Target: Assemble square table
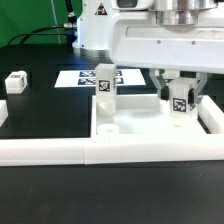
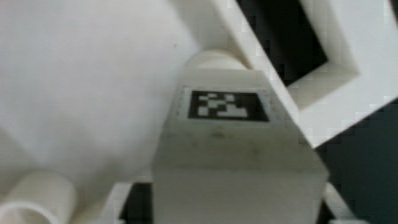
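The square table's slab (image 1: 150, 128) lies flat with its raised rim up, against the front wall. One tagged leg block (image 1: 107, 82) stands upright at the slab's far corner on the exterior view's left. My gripper (image 1: 179, 92) is down over the slab's near corner on the exterior view's right, shut on a second tagged leg block (image 1: 180, 100). In the wrist view this leg (image 2: 228, 130) fills the gap between my gripper's (image 2: 228, 205) fingers, its tag facing the camera, with the slab (image 2: 89, 80) behind it. A third leg block (image 1: 15, 82) lies apart on the black table.
The marker board (image 1: 80, 77) lies behind the standing leg. A long low white border wall (image 1: 50, 151) runs along the front. The arm's white body (image 1: 150, 40) hangs over the slab's far side. A round boss (image 1: 107, 129) rises from the slab.
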Robot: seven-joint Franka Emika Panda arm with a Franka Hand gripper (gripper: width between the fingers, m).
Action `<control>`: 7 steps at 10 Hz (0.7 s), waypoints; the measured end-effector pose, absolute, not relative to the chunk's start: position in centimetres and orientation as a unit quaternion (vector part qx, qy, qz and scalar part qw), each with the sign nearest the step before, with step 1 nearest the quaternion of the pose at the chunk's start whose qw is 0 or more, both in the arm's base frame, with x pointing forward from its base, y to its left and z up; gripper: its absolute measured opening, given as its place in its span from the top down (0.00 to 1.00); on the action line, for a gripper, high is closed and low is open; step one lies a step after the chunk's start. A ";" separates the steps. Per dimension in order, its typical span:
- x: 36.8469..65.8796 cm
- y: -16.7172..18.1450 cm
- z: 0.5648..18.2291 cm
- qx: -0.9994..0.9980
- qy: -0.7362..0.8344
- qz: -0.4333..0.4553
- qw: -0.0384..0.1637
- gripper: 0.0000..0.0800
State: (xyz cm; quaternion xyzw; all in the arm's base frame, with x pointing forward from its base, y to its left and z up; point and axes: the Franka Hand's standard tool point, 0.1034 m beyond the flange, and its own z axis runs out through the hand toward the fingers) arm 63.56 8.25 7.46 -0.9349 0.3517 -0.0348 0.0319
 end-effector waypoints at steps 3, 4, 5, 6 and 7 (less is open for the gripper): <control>63.6 9.4 7.2 -0.861 0.504 -0.029 0.062 0.64; 63.4 9.8 7.2 -0.826 0.558 -0.020 0.071 0.64; 63.3 9.8 7.1 -0.802 0.593 -0.016 0.072 0.64; 63.1 9.9 7.1 -0.766 0.639 -0.011 0.070 0.64; 62.9 10.2 7.1 -0.735 0.675 -0.010 0.068 0.64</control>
